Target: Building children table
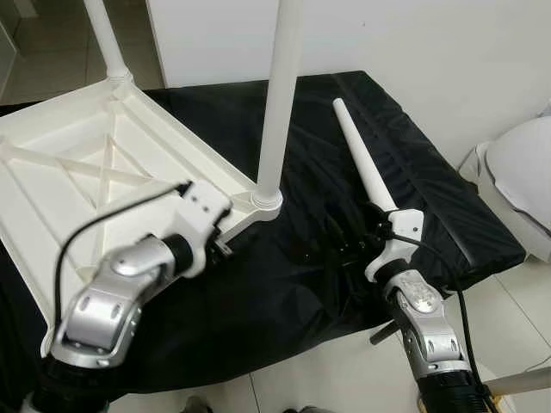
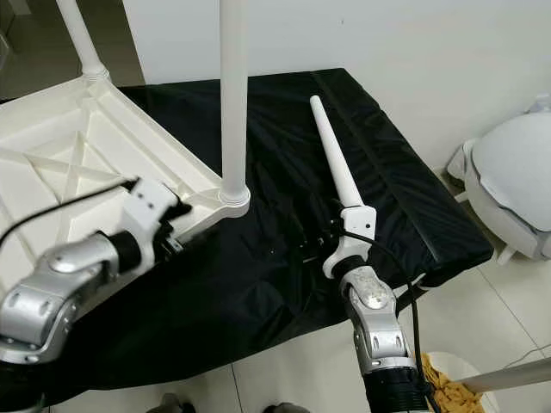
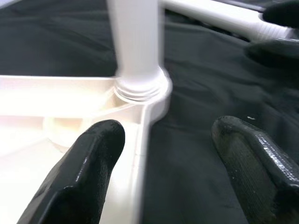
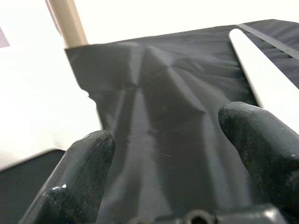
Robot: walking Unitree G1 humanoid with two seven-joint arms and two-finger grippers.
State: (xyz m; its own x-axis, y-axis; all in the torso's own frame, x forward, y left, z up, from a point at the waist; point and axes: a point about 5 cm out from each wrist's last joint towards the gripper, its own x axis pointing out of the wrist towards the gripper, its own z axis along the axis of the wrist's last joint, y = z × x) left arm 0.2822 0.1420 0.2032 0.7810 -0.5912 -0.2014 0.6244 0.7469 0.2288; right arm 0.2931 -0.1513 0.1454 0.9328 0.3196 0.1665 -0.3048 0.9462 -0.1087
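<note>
I have the white tabletop (image 1: 77, 163) lying upside down on a black cloth (image 1: 344, 146), its ribbed underside facing up. Two legs stand upright in its corner sockets: one at the right-hand corner (image 1: 277, 103) and one at the far corner (image 1: 105, 39). A third leg (image 1: 363, 155) lies loose on the cloth to the right of the tabletop, well apart from it, its tapered tip pointing away from me.

My left gripper (image 3: 163, 158) sits at the tabletop's near edge, just beside the socket of the right-hand leg. In the left wrist view its fingers (image 3: 84, 163) are spread wide, one over the white underside and the other over the cloth, with the tabletop's rim running between them. They grip nothing.

My right gripper (image 4: 177, 154) is down by the thick end of the loose leg. In the right wrist view its fingers (image 4: 259, 144) are also wide apart with only cloth between them, and the loose leg runs just past one finger. It has hold of nothing.

Off the cloth's right edge, a white rounded object (image 1: 525, 172) sits on the tiled floor (image 1: 344, 379). In the right eye view a white bin (image 2: 456, 391) stands near my right arm.
</note>
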